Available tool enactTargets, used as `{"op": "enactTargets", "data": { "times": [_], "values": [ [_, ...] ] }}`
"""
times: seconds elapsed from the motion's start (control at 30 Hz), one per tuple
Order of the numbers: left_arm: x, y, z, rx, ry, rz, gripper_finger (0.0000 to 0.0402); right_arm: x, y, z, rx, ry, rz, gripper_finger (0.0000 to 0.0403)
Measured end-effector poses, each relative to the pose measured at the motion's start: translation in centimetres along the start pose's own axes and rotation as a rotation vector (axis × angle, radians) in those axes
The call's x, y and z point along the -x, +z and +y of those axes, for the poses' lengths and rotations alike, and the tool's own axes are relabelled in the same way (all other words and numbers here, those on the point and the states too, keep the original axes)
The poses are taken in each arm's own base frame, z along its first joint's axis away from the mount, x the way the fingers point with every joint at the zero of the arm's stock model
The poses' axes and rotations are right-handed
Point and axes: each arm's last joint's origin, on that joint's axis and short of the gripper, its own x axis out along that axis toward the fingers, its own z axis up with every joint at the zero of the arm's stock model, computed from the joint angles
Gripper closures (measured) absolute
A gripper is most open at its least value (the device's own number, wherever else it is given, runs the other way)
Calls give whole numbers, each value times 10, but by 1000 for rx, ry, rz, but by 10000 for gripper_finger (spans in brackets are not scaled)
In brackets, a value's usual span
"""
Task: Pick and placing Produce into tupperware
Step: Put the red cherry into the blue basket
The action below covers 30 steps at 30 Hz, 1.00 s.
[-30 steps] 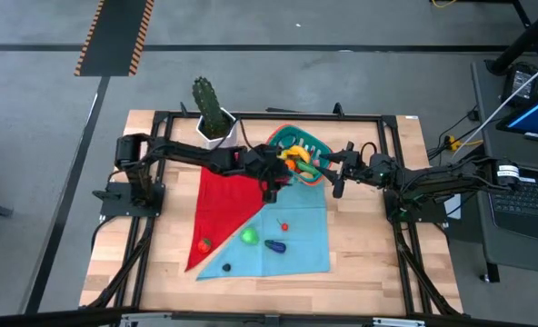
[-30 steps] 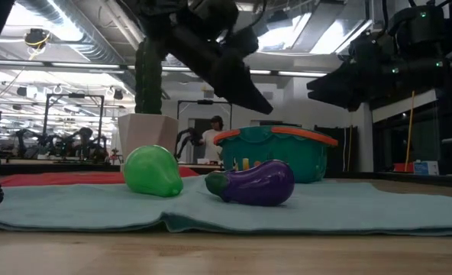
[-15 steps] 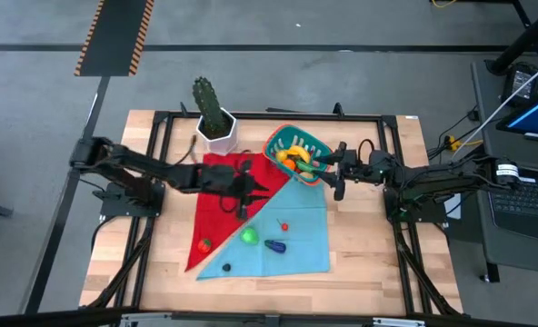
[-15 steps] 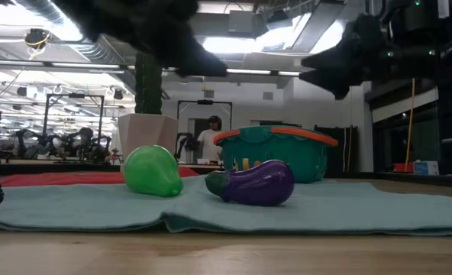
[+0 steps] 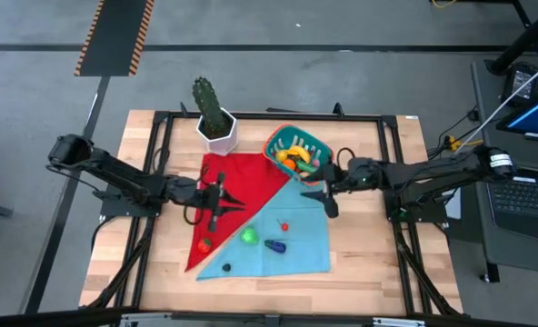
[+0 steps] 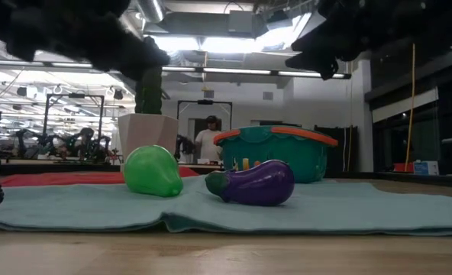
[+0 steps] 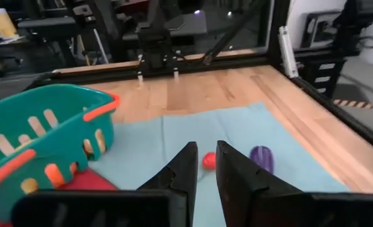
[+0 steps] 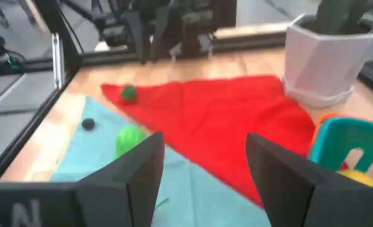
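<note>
The teal tupperware point(image 5: 296, 153) with the orange rim stands at the far middle of the table and holds several pieces of Produce. On the teal cloth lie a green pear point(image 5: 249, 236), a purple eggplant point(image 5: 274, 245) and a small red piece point(image 5: 284, 226). My left gripper point(image 5: 216, 202) hovers over the red cloth, left of the tub. Its fingers point(image 7: 188, 165) stand a narrow gap apart with nothing between them. My right gripper point(image 5: 328, 195) hovers open just right of the tub, and nothing is between its fingers point(image 8: 136, 173).
A cactus in a white pot point(image 5: 216, 123) stands at the far left of the cloths. A red-and-green piece point(image 5: 204, 243) lies on the red cloth and a blue piece point(image 5: 225, 268) near the front. A black frame point(image 5: 160, 116) rings the table. A person point(image 6: 211, 141) stands far behind.
My left gripper has drawn back from over the tub toward the table's left edge and now hangs over the red cloth. My right gripper has risen and shifted a little toward the near edge. The tub and the loose pieces have stayed in place.
</note>
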Motion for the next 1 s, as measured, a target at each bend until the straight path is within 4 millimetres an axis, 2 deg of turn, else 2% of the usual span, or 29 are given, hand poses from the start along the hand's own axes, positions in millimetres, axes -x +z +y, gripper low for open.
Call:
{"op": "enactTargets", "data": {
  "times": [0.07,0.27,0.63,1.0],
  "values": [
    [6,-4,-2,11,-11,-12,357,-4,2,8,-3,-4,40,178],
    [15,-14,-6,6,-24,-2,368,-22,-7,28,-59,29,159,178],
    [17,-19,-6,3,-22,24,389,-64,-22,58,50,-18,332,178],
    [17,-22,-6,-3,-23,56,399,-93,-53,62,88,-57,492,178]
  ]
}}
